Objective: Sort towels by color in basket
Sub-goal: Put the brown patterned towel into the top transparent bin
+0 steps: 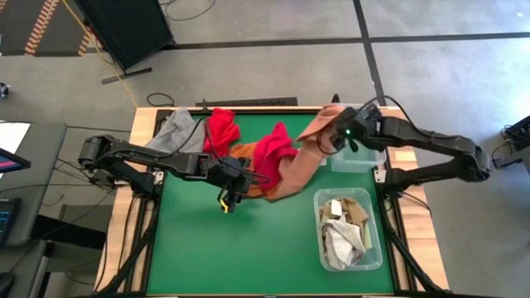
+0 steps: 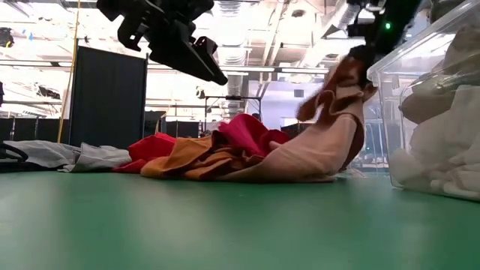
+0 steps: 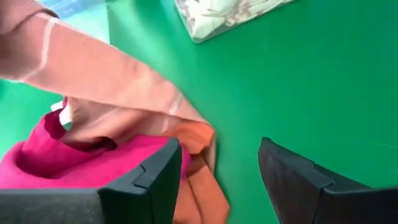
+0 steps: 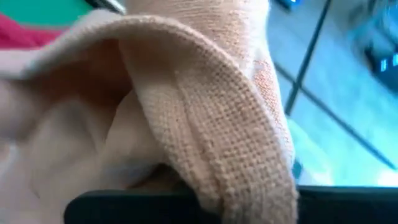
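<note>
A pile of towels lies at the table's far middle: grey (image 1: 176, 132), red (image 1: 222, 128), crimson (image 1: 273, 149) and orange (image 1: 245, 152). A peach-pink towel (image 1: 300, 168) runs from the pile up to my right gripper (image 1: 335, 136), which is shut on it above the table's far right. My left gripper (image 1: 229, 199) hangs open above the green table, at the near edge of the pile. In the left wrist view the orange towel's corner (image 3: 202, 186) lies below and between its fingers, untouched. My right gripper holds the peach-pink towel by a bunched end (image 4: 186, 180), several folds together; the cloth itself hides the fingertips. That end is lifted high (image 2: 346, 79). The towel slants down from it, and its lower part (image 2: 300, 169) lies on the table against the pile.
A clear bin (image 1: 371, 248) with white and tan towels stands at the near right. A second clear bin (image 1: 358, 160) sits under my right arm at the far right. Bare green table (image 1: 248, 248) spreads across the near half.
</note>
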